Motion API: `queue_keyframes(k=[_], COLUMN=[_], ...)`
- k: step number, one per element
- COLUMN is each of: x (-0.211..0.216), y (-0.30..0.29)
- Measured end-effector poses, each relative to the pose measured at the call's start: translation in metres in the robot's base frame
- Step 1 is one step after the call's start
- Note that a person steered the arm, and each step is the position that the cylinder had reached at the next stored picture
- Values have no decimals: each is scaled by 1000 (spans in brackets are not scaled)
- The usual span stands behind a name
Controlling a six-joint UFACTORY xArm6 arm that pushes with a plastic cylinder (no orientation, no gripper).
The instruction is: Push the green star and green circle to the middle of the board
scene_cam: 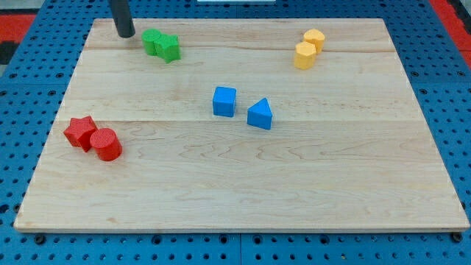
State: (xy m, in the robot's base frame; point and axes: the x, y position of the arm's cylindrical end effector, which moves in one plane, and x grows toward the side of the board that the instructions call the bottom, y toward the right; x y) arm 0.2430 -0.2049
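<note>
Two green blocks sit touching near the view's top left: one [152, 40] on the left and one [168, 48] on the right. The right one is the star and the left one the circle. My tip [126, 34] rests on the board just left of the left green block, a small gap apart.
A blue cube [224, 101] and a blue triangle [260, 115] sit near the board's middle. A red star [80, 133] and red cylinder [107, 144] touch at the left. Two yellow blocks [308, 48] touch at the top right. The wooden board [243, 199] lies on a blue pegboard.
</note>
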Motion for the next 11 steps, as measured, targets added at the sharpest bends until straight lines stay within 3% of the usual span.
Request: queue_keyframes(k=[2,5,8,10,11], x=[4,45,84,85,100], y=[80,109,101,148,111])
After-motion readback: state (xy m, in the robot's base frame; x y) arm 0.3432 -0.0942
